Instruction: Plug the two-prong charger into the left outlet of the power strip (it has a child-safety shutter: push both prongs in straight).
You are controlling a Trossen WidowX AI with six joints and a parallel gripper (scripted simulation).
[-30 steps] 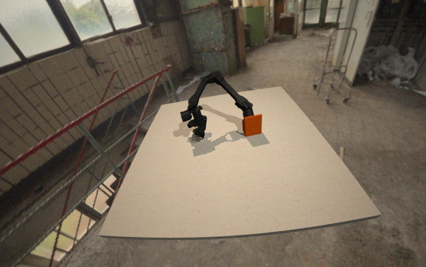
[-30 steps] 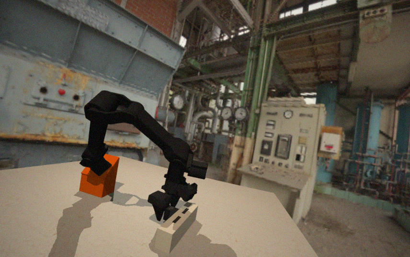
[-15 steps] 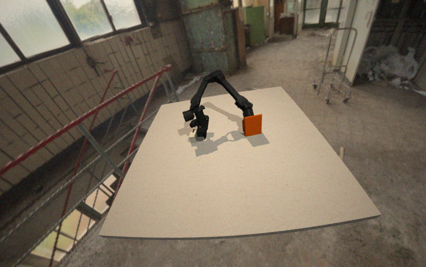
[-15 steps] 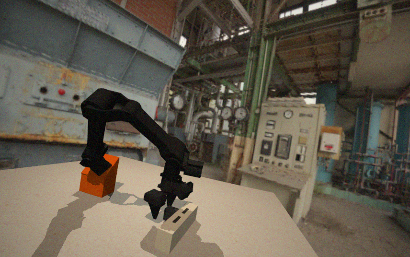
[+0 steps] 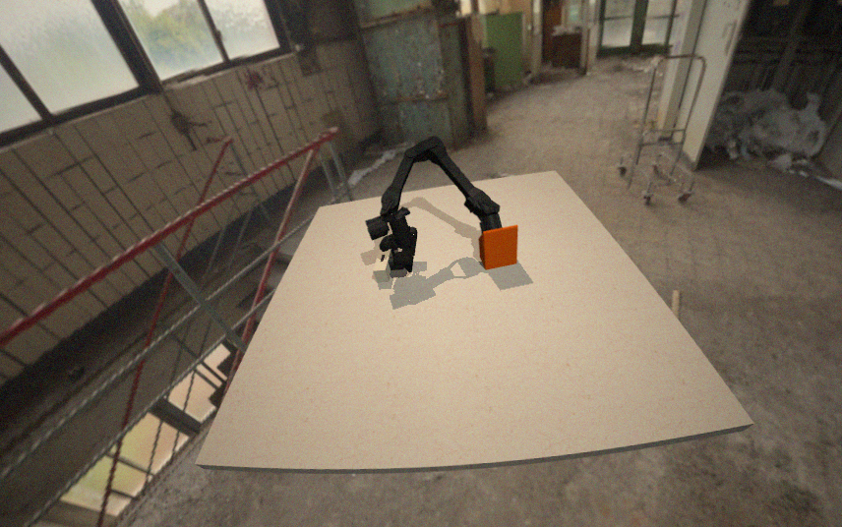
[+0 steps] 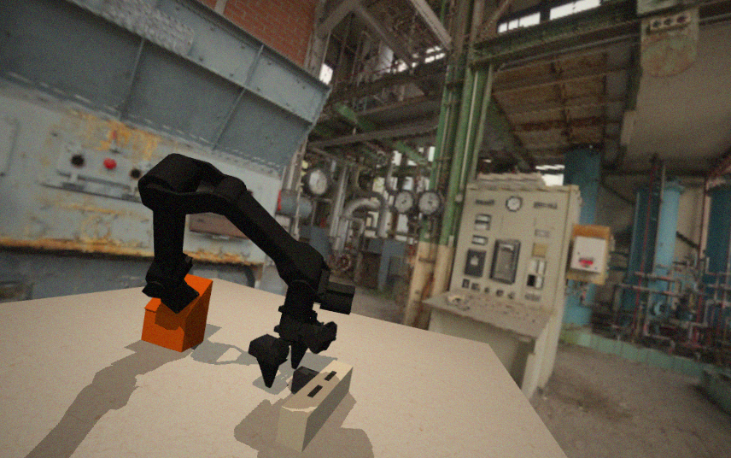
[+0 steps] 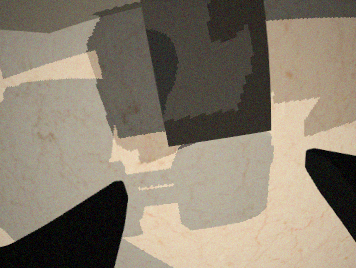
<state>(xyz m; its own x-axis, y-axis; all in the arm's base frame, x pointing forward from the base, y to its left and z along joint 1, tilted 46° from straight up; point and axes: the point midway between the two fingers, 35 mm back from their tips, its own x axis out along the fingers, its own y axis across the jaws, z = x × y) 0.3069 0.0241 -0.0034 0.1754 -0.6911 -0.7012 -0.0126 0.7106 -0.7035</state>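
Observation:
The cream power strip stands on the table in the exterior view, with two dark outlet openings along its top. The dark charger is close beside the strip's long side, at table level, outside the outlets. Its prongs cannot be made out. My gripper is open and empty, pointing down with its fingertips low over the table. In the wrist view the charger lies above the line between the fingertips, not between them. The top view does not show the strip or charger clearly.
An orange block stands on the table by the arm's base. The strip is close to the fingers on their right in the exterior view. Shadows of the arm cross the table.

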